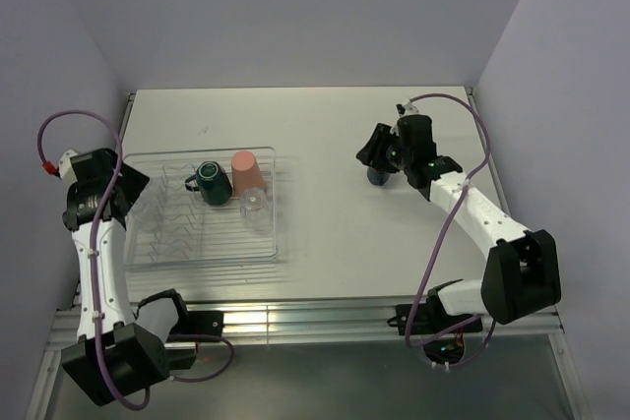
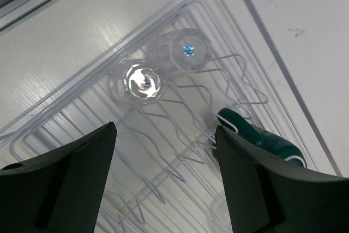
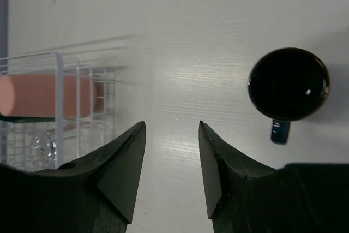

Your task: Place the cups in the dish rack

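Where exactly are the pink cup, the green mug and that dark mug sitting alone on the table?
pink tumbler (image 1: 247,173): top view, middle of its side wall.
teal mug (image 1: 212,183): top view, middle of its body.
navy mug (image 3: 288,84): right wrist view, its dark inside.
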Controlling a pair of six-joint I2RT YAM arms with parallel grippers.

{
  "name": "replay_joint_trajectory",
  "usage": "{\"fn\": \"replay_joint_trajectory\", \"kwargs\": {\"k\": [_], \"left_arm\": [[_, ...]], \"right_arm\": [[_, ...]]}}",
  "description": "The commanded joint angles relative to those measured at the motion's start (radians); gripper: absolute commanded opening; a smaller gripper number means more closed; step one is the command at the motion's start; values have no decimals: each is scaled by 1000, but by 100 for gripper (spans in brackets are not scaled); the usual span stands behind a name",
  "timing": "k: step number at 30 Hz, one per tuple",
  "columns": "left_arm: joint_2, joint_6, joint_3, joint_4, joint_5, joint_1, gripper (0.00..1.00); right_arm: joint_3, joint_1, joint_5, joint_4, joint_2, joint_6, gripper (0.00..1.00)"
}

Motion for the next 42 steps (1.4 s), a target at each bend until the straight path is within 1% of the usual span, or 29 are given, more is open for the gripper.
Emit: {"fn": "replay_joint_trajectory", "kwargs": {"k": [1,3,4,6,7,8,10,11,13,14,18,19,25,37,41,42], "left_arm": [[-25,39,73,12,20,-43,79],[-22,61,100,12,37,-89,79],[-24,72,105,28,72,-104,79],[-19,102,125,33,103,-152,79],[-15,115,133,42,150,-168,79],[-1,136,140,41,166,-202,79],[11,154,160,39,201,-236,80],[21,176,162,47,255,-266,80],[34,193,173,47,292,-303,80],[38,199,174,46,334,-316,80],[31,205,164,52,358,-354,80],[24,202,162,53,359,-392,80],[11,210,159,56,369,-411,81],[13,213,131,70,387,-414,81],[18,214,121,73,395,-414,81],[18,216,117,75,396,-414,81]], "right_arm": [[79,10,142,-81,10,-40,51],[113,25,182,-134,28,-49,51],[125,33,233,-152,33,-57,51],[170,53,290,-211,60,-71,51],[185,72,341,-228,71,-74,51],[199,80,364,-245,92,-75,51],[242,99,404,-290,116,-83,51],[253,100,428,-299,138,-86,51],[291,105,444,-339,168,-94,50],[303,106,458,-354,194,-95,50],[337,111,499,-396,237,-94,50],[342,111,501,-399,244,-95,50],[372,111,496,-423,329,-103,49],[422,109,482,-422,453,-112,46],[425,109,487,-420,475,-112,37],[423,109,489,-420,476,-112,37]]}}
